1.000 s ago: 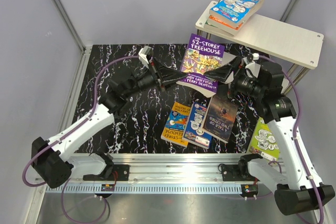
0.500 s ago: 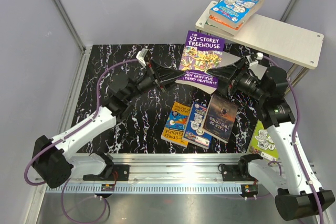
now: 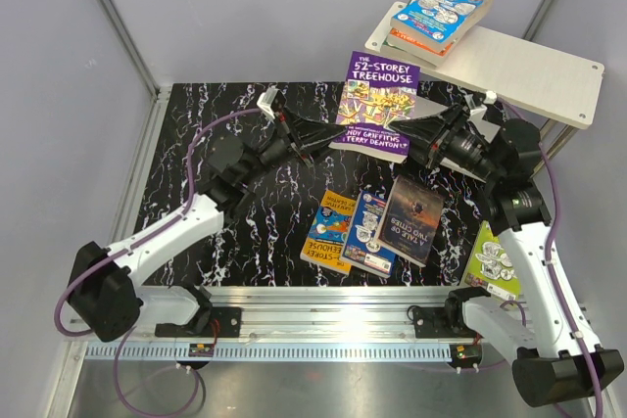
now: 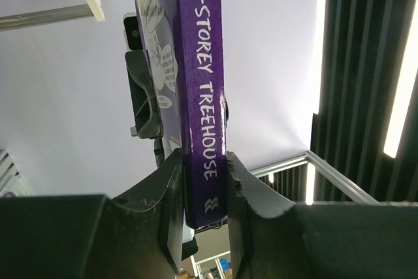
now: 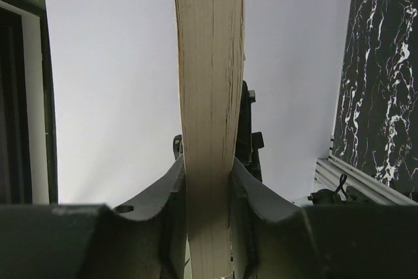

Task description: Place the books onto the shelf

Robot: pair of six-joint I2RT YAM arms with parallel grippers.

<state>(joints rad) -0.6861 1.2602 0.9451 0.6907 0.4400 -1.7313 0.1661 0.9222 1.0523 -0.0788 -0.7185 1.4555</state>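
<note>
Above the marble worktop, one purple book hangs between the left claw and the right claw, each clamped on an opposite edge. Below it three books lie flat, one lime-green book sits beside the right arm, and a small stack rests atop the shelf.

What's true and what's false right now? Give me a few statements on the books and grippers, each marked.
1. The left gripper and right gripper both clamp the purple book: true.
2. The dark book lies on the table: true.
3. The purple book rests flat on the table: false; it is held up between the two arms.
4. The left gripper holds it by the page edge: false; it grips the spine, and the right gripper has the pages.
5. A stack of books sits on the shelf: true.
</note>
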